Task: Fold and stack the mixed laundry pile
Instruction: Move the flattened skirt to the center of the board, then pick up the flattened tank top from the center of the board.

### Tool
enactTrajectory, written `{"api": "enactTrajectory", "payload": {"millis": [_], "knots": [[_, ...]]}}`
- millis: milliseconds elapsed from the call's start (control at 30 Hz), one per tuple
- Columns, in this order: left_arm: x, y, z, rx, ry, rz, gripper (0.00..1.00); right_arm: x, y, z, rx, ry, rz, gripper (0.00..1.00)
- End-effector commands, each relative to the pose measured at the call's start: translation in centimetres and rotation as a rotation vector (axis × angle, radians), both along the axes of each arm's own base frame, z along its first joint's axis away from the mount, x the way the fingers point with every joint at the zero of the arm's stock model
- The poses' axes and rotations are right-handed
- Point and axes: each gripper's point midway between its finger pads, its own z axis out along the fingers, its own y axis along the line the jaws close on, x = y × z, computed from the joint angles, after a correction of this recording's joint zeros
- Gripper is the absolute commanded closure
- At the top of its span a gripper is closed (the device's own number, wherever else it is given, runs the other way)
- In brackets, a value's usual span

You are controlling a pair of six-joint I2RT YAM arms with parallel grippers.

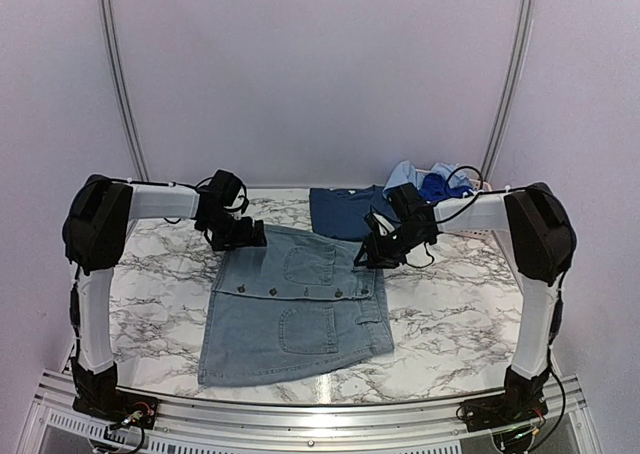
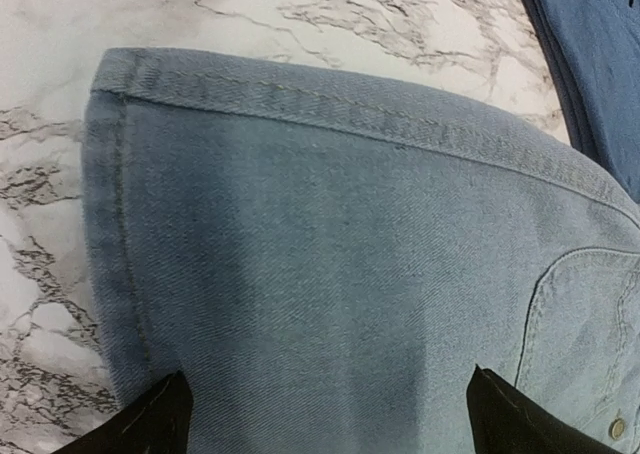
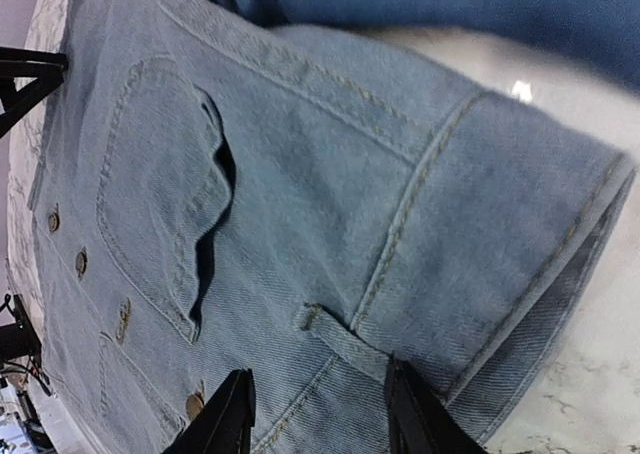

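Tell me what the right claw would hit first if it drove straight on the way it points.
The light-blue denim piece, by its belt loop. The open right claw points straight at that cloth, nothing between; the remaining gap is unclear.

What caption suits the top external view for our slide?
Left gripper and right gripper at far corners of the denim piece, on the marble table, navy shirt behind.

The denim is matt, coarse twill cloth with raised stitched seams, and its buttons look like dull metal. The shirt is a smoother, softer matt cloth. The table has a smooth, glossy, marble-patterned top. The rail is bright brushed metal.
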Motion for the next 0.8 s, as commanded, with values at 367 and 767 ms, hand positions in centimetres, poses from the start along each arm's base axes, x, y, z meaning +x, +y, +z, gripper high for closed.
{"api": "enactTrajectory", "payload": {"millis": [367,767], "knots": [[-13.4,4.9,14.6,-0.308,-0.115,0.203,0.01,-14.3,-1.5,10.1,0.058,-0.023,0.05,0.48],[-31.6,5.8,5.2,-0.356,0.249,0.254,0.01,-24.3,-4.6,3.7,0.053,0.23,-0.029,0.46]]}}
